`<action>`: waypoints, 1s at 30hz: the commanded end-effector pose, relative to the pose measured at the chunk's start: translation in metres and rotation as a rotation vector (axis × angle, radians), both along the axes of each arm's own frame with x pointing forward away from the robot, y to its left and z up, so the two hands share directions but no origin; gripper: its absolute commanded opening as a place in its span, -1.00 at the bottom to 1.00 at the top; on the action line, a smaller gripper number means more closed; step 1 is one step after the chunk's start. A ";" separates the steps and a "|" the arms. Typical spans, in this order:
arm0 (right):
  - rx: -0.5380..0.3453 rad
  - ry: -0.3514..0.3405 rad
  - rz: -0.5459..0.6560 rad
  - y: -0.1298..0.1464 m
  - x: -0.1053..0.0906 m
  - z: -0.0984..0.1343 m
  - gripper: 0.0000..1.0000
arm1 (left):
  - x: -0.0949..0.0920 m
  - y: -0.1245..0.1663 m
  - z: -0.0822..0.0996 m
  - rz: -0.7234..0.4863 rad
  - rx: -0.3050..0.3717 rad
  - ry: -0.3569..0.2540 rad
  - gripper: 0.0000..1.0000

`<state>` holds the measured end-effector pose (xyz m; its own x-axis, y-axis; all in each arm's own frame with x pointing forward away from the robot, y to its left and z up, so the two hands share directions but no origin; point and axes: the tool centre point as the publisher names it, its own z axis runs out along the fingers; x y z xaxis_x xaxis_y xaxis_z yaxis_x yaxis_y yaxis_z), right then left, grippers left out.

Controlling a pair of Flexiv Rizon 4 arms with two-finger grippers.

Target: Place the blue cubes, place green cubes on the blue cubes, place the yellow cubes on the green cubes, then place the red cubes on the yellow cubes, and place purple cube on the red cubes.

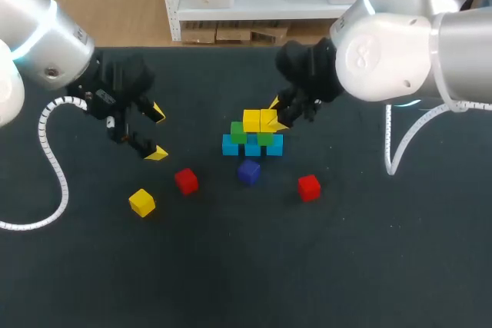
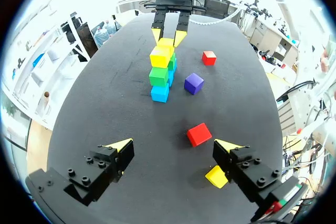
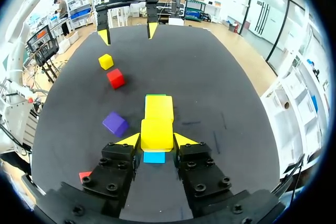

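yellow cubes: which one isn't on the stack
The lone yellow cube on the table by the left gripper. The other two sit on the green cubes, one held by the right gripper.

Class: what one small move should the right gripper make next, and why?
Probably open the right gripper and let go: the yellow cube it grips already looks seated on a green cube, level beside the other yellow cube.

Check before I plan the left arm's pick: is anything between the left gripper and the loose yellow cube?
Nothing visible does: only bare table lies between the left gripper and the loose yellow cube. The nearby red cube sits aside.
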<state>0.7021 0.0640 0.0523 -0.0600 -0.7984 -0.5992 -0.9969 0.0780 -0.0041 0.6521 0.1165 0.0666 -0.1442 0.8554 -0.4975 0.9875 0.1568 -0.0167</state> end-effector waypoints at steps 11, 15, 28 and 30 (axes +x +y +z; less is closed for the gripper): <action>0.001 0.003 0.000 0.000 0.001 -0.001 -0.14 | 0.000 0.002 -0.001 -0.003 -0.006 -0.003 1.00; 0.002 0.003 0.001 0.000 0.001 -0.001 -0.07 | 0.000 0.002 -0.001 -0.003 -0.006 -0.003 1.00; 0.021 -0.030 -0.031 -0.013 0.003 0.017 1.00 | 0.000 0.002 -0.001 -0.003 -0.006 -0.003 1.00; 0.028 -0.037 -0.044 -0.020 0.003 0.022 1.00 | 0.000 0.002 -0.001 -0.003 -0.006 -0.003 1.00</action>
<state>0.7141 0.0553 0.0682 -0.0720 -0.7838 -0.6168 -0.9931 0.1134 -0.0283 0.6522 0.1165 0.0666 -0.1443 0.8554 -0.4975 0.9875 0.1568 -0.0167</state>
